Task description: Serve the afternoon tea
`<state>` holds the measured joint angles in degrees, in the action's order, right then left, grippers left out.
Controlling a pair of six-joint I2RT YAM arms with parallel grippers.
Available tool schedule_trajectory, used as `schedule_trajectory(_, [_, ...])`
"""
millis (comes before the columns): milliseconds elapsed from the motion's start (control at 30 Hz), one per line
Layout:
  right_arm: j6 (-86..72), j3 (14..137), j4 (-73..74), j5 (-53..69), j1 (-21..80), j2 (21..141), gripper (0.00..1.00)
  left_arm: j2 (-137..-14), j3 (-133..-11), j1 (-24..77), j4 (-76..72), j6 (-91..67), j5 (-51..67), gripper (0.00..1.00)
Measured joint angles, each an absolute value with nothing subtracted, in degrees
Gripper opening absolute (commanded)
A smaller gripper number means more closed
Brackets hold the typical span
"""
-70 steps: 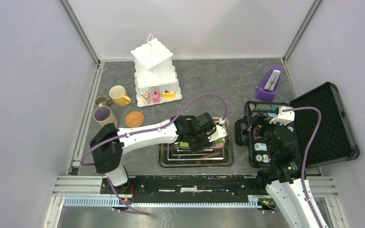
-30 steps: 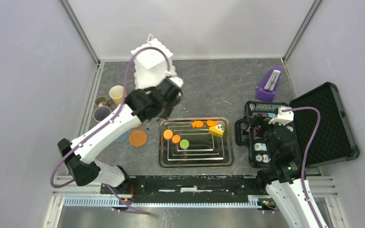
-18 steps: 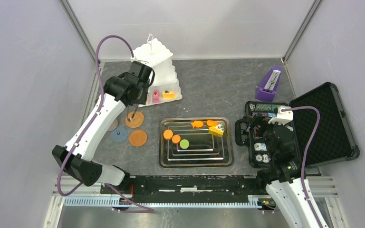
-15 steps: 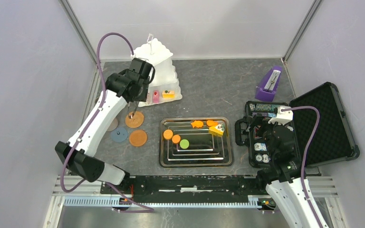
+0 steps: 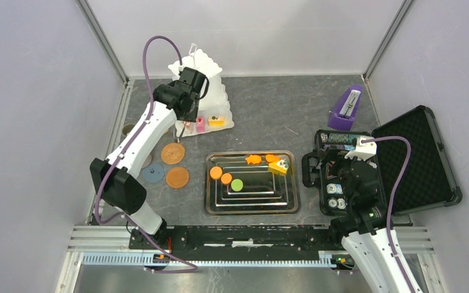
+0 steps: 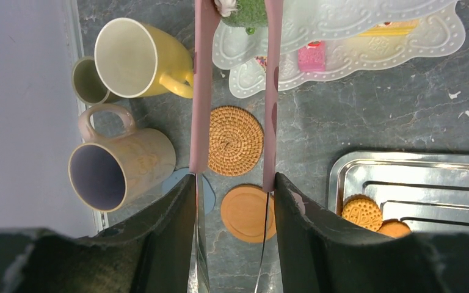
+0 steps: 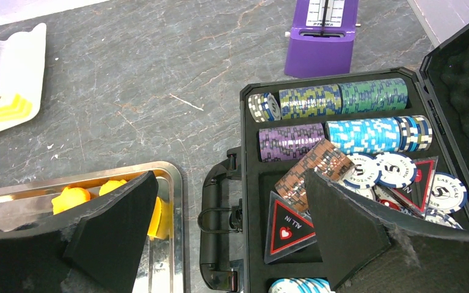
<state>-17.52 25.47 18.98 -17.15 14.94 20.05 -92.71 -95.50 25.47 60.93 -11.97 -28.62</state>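
My left gripper [image 6: 233,180] is clamped on the pink tongs [image 6: 203,91] - their long arms reach in where my fingers would likely knock things. The tips pinch a green cake [image 6: 245,11] at the edge of the white stand [image 6: 366,55]; I judge it's being placed, not yet let go. The yellow mug [image 6: 135,58] sits just left. My right gripper [image 7: 229,177] hangs spread wide over the chip case [image 7: 253,256] - clear of the work.
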Motion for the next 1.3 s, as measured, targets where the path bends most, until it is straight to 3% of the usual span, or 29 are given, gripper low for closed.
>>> schedule_trajectory(133, [-17.50, 25.47, 18.98, -17.19, 14.94, 20.05, 0.98, -93.51, -95.83, 25.47, 59.81, -11.97, -28.62, 0.31])
schedule_trajectory(567, [-17.52, 25.47, 18.98, -17.21, 14.94, 20.05, 0.98, -95.02, -95.94, 25.47, 59.00, -11.97, -29.43, 0.56])
schedule_trajectory(1100, [-17.52, 25.47, 18.98, -17.19, 14.94, 20.05, 0.98, -94.61, -95.94, 25.47, 59.02, -11.97, -29.30, 0.61])
schedule_trajectory(1300, [-17.54, 25.47, 18.98, -17.17, 14.94, 20.05, 0.98, -88.88, -93.67, 25.47, 59.53, -11.99, -27.24, 0.61])
